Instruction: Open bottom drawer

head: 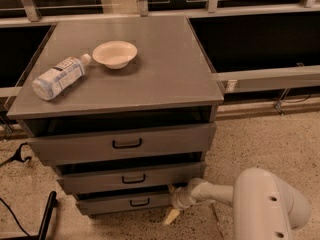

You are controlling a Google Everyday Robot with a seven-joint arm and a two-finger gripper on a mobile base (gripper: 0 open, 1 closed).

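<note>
The grey cabinet (165, 91) has three drawers. The bottom drawer (107, 204) is the lowest one, with a small black bar handle (139, 202), and it stands slightly out from the cabinet. My gripper (170, 202) is low at the right end of that drawer's front, reaching in from the right on a white arm (260, 199). Its fingers are spread. One fingertip (170, 216) points down toward the floor. The other is up by the drawer's top right corner. It holds nothing.
A plastic bottle (57, 77) lies on its side and a white bowl (115, 53) stands on the cabinet top. The middle drawer (100, 180) and top drawer (80, 146) are slightly ajar. A black cable (15, 156) and a dark bar (46, 218) lie at the lower left.
</note>
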